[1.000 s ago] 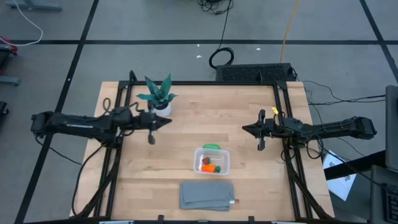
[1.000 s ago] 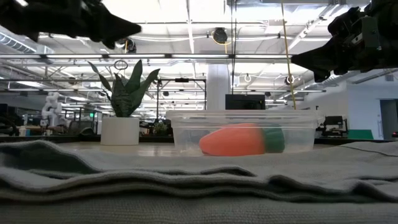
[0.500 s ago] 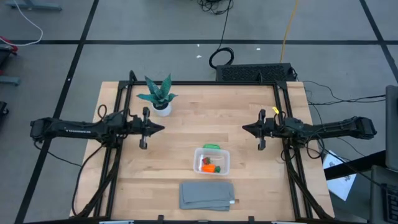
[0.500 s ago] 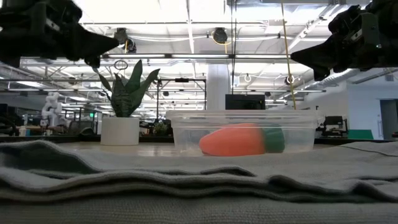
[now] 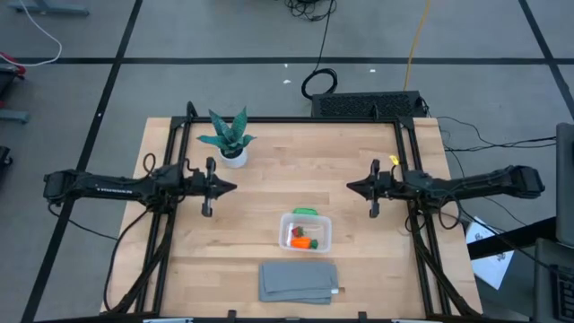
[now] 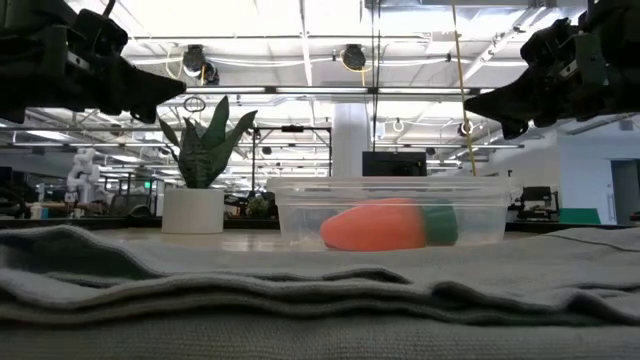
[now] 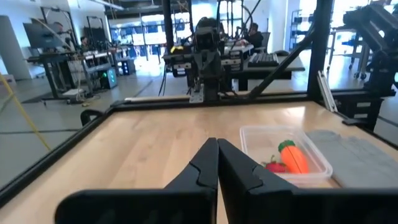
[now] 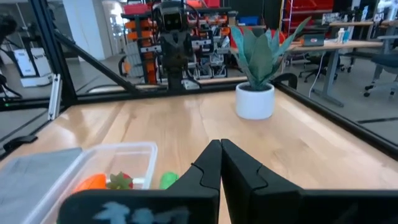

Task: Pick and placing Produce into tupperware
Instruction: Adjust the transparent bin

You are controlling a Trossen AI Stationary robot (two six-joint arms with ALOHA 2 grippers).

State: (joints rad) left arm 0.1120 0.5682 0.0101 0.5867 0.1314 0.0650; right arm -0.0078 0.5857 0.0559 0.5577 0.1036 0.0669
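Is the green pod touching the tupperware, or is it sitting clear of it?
Cannot tell. In the high view the green pod lies right at the far rim of the tupperware, outside it, with no gap resolvable. The right wrist view shows it close beside the wall only.

- The high camera is looking straight down, taking in the whole table point(image 5: 269, 161).
- The low camera is sitting at tabletop level right behind the cloth point(image 6: 320, 300), facing the tub point(image 6: 395, 215).
- Both wrist cameras are looking across at each other, sharing the tub.
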